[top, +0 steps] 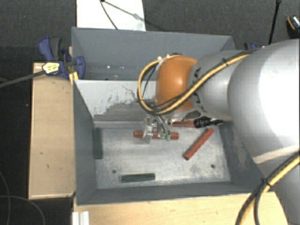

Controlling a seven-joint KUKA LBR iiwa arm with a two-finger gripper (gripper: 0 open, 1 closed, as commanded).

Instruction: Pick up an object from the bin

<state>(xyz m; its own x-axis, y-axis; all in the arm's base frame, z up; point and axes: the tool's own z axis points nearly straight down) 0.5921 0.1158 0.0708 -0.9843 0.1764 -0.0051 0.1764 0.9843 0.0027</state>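
The gripper (157, 134) stood low over the bin (187, 168), right above the middle of a red-brown rod (137, 134) in the centre of the floor. The rod's long axis ran from 9 to 3 o'clock, and both its ends showed past the gripper. Whether the gripper was released or clenched, I could not tell, and also not whether it touched the rod. I judged that the coming grasp depended on closing across this axis, from 12 to 6 o'clock. A second red stick (199, 143) lay at 4 o'clock, well apart. Two green bars lay at 9 (97, 143) and 7 o'clock (138, 177).
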